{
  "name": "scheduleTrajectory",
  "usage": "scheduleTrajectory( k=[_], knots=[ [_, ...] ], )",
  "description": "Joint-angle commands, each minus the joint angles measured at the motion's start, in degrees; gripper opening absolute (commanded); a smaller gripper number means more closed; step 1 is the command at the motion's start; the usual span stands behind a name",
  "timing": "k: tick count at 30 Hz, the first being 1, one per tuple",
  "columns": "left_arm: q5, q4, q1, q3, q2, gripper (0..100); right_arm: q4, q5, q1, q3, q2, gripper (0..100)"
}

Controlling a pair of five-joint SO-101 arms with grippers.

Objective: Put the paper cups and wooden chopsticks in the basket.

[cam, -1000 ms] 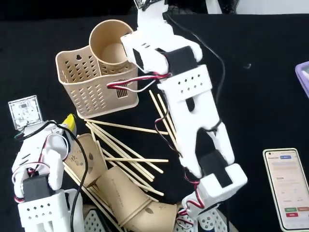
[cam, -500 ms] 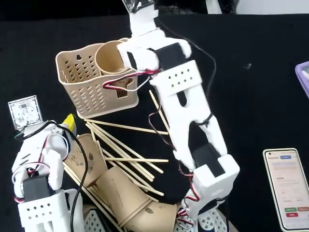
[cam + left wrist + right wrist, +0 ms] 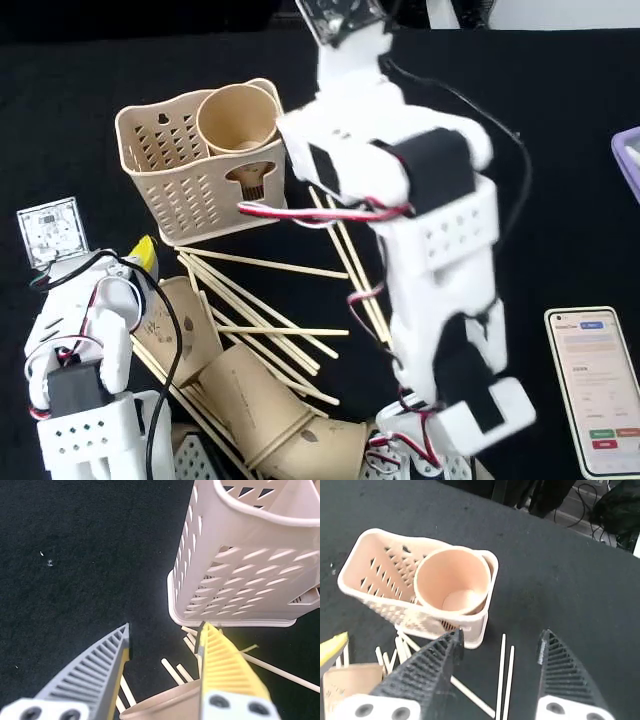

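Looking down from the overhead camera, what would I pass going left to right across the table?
A small white square board → basket → right arm → phone.

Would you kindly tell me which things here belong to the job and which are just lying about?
Job: basket, paper cup inside it, tipped-over paper cups, wooden chopsticks.
Lying about: phone, purple object at the edge.

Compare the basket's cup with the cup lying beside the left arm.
The upright cup stands mouth up; the lying cup is on its side. The first sits inside the basket; the second lies on the table beside the chopsticks. Both are tan paper.
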Motion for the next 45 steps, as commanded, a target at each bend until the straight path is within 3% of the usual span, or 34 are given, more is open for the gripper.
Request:
scheduleTrajectory(
  k=[1, 7, 14, 20, 23, 26, 31, 34, 39, 42, 45],
  knots=[
    [0.5, -0.8, 0.8, -0.5, 0.2, 23, 4.0, 0.1, -1.0, -0.3, -4.6, 24.9],
    [0.5, -0.8, 0.9, -0.5, 0.3, 23, 3.7, 1.7, -1.1, 16.7, -12.8, 25.0],
    [0.5, -0.8, 1.1, -0.5, 0.3, 23, 2.8, 12.7, -2.3, 45.6, -29.8, 25.0],
    [0.5, -0.6, 5.2, -0.4, 0.8, 23, -5.5, 30.3, -2.8, 71.5, -43.0, 25.0],
    [0.5, 0.1, 7.3, 0.7, 0.8, 23, -9.3, 42.0, -1.3, 79.8, -47.2, 25.0],
    [0.5, 1.8, 9.8, 0.2, 0.8, 23, -12.4, 48.4, -1.9, 85.4, -48.5, 25.0],
    [0.4, 4.0, 10.3, -2.3, 1.0, 24, -21.3, 42.3, -12.1, 93.3, -44.4, 25.1],
    [0.4, 5.5, 6.2, -5.2, 1.2, 24, -27.4, 37.1, -17.5, 96.0, -42.3, 25.1],
    [0.4, 7.4, -3.5, -12.9, 8.7, 24, -27.9, 30.2, -24.6, 96.7, -43.1, 25.1],
    [0.4, 6.9, -4.7, -15.4, 18.3, 24, -28.6, 29.5, -23.2, 97.9, -44.7, 25.1],
    [0.2, 7.4, -2.2, -19.7, 28.6, 24, -32.7, 29.5, -17.2, 100.8, -46.3, 25.1]
  ],
)
